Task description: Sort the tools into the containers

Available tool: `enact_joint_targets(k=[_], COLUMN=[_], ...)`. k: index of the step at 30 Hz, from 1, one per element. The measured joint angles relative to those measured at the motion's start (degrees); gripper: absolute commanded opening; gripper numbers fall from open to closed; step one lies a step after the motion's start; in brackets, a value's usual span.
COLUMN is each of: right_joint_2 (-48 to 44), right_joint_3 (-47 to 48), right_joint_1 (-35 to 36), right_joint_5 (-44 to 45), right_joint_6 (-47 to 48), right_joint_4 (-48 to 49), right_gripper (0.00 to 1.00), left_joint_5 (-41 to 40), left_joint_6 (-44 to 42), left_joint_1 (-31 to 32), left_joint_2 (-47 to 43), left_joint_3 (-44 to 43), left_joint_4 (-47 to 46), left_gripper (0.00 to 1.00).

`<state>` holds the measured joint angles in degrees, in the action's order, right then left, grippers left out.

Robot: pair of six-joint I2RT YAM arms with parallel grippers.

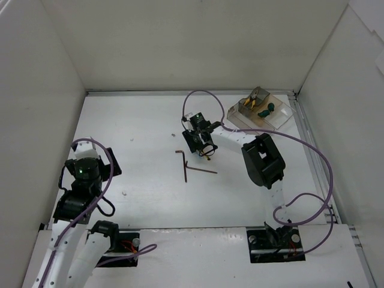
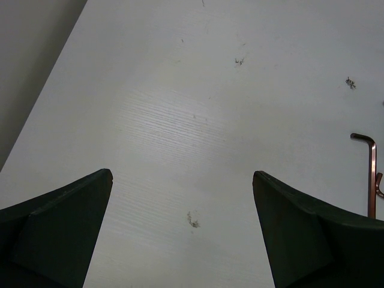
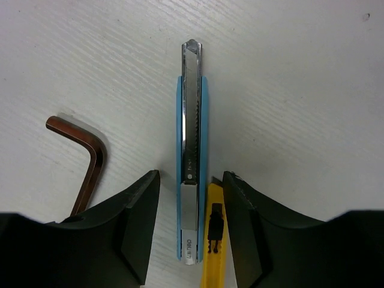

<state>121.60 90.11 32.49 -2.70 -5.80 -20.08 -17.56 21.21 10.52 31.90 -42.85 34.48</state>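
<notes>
**Desk:** What's the right tool (image 3: 191,174) doing?

**Me:** I see its fingers (image 3: 138,228) apart, one on each side of a light-blue cutter (image 3: 191,108) that lies flat on the tabletop (image 3: 300,90). There is a gap on the left side, so I wouldn't call it clamped. A yellow piece (image 3: 213,240) sits against the cutter by the right finger.

**Desk:** And the hex keys?

**Me:** One copper-coloured hex key (image 3: 90,174) is just left of the cutter, its long leg running under the left finger. From above I count two (image 1: 183,165), touching, mid-tabletop.

**Desk:** The box?

**Me:** The clear box (image 1: 273,123) is at the far right, with yellow-handled pliers (image 1: 255,99) and green handles (image 1: 266,110) inside.

**Desk:** Left side?

**Me:** The left tool (image 2: 183,180) is spread wide over bare tabletop, holding nothing.
</notes>
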Motion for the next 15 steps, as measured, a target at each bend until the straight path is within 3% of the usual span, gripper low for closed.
enact_joint_targets(k=[5, 9, 15], right_joint_2=[0.22, 0.24, 0.24], right_joint_3=[-0.02, -0.07, -0.07], right_joint_1=[1.09, 2.34, 2.78], right_joint_5=[0.68, 1.29, 1.99], right_joint_6=[0.74, 1.46, 1.75], right_joint_4=[-0.09, -0.07, -0.04], right_gripper=[0.31, 0.12, 0.00], left_joint_5=[0.00, 0.00, 0.00], left_joint_6=[0.00, 0.00, 0.00], left_joint_1=[0.00, 0.00, 0.00], left_joint_2=[0.42, 0.46, 0.46], left_joint_3=[0.00, 0.00, 0.00], left_joint_4=[0.00, 0.00, 0.00], left_gripper=[1.00, 1.00, 1.00])
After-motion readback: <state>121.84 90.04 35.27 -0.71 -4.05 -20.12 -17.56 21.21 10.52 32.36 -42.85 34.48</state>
